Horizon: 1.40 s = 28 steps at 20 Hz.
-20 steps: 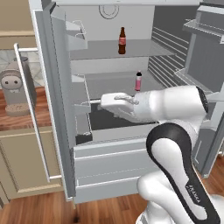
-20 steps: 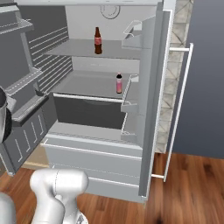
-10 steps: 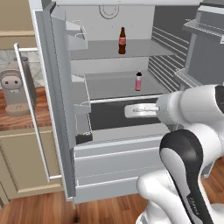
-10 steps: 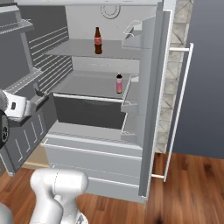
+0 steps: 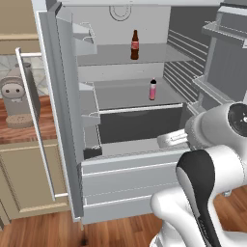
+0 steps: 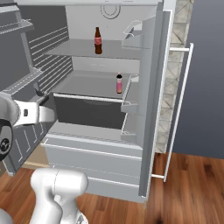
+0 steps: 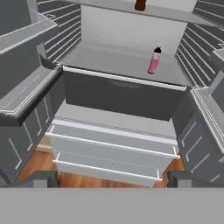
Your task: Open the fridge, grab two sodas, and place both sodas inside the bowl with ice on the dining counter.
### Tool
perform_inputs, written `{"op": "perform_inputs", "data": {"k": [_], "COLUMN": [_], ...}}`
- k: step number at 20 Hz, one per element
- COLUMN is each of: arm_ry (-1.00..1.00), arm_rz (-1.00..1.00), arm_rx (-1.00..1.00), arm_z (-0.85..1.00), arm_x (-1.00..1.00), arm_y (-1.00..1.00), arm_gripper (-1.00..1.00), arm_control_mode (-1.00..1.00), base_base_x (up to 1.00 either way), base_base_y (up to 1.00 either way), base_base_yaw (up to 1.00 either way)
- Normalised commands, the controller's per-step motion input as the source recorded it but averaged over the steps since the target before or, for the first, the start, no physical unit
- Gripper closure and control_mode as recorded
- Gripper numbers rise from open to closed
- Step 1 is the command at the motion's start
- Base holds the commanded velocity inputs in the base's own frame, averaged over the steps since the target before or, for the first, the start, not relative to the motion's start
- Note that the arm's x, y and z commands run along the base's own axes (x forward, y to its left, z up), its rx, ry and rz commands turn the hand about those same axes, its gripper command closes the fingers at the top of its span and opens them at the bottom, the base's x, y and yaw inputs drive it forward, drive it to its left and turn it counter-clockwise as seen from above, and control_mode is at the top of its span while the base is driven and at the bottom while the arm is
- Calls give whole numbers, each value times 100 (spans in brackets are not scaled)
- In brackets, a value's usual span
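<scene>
Change since earlier frame: arm swung from the fridge's centre toward the right of the left base view, hand pulled back out of the compartment; bottles unmoved.
Fridge (image 5: pixel 125 173): both doors open, two drawers below shut, dark crisper bin under the middle shelf.
Cola bottle (image 5: pixel 134 45): upright on the top shelf, upper centre of the left base view; brown with red label. Second soda not identified.
Pink bottle (image 5: pixel 153 89): upright on the middle shelf, near its front edge, centre of the frame; pink body, dark cap, apparently not a cola.
Gripper (image 7: pixel 112 177): wide apart, empty, two dark tips at the bottom corners of the hand view, aimed at the drawers and crisper.
Step in hand: likely lining up for the first soda.
Doing it well: raise hand to top-shelf height, enter level between the shelves, straddle the cola's body below the neck, close only when centred, withdraw straight to avoid tipping.
Surface: reddish-brown top at left of the left base view carrying a grey appliance (image 5: pixel 17 96); beige cabinet beneath.
Room: wood floor, stone-tiled wall strip right of the fridge in the right base view.
</scene>
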Motion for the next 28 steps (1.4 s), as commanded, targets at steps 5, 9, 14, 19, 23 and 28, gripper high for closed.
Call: {"op": "perform_inputs", "data": {"k": [5,9,14,19,23,28], "arm_ry": [1,1,0,0,0,0], "arm_rz": [0,-2,0,0,0,0], "arm_rx": [0,1,0,0,0,0], "arm_z": [-7,-3,0,0,0,0], "arm_x": [1,15,0,0,0,0], "arm_y": [-3,-8,0,0,0,0], "arm_gripper": [-100,-100,-100,-100,-100,-100], "arm_control_mode": [-100,-100,100,100,100,100], "base_base_x": [0,0,53,53,46,52], "base_base_y": [0,0,7,5,4,5], "base_base_yaw": [0,0,-5,-7,-10,-7]}}
